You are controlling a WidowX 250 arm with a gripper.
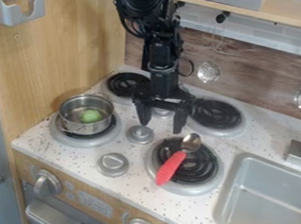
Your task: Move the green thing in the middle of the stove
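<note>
The gripper [160, 128], its two fingers spread and nothing between them, hangs above the middle of the stove [127, 193], near a round silver knob [140, 134]. Right of it, toward the stove's front edge, a red-handled spoon [171, 167] lies across a burner [197, 172]. To its left, by the stove's left edge, the green thing [91, 115] lies inside a metal pot [73, 111] on another burner. Task state: placement not achieved; grasping, lifting clear of the pot wall, carrying to the middle and release all appear to remain.
</note>
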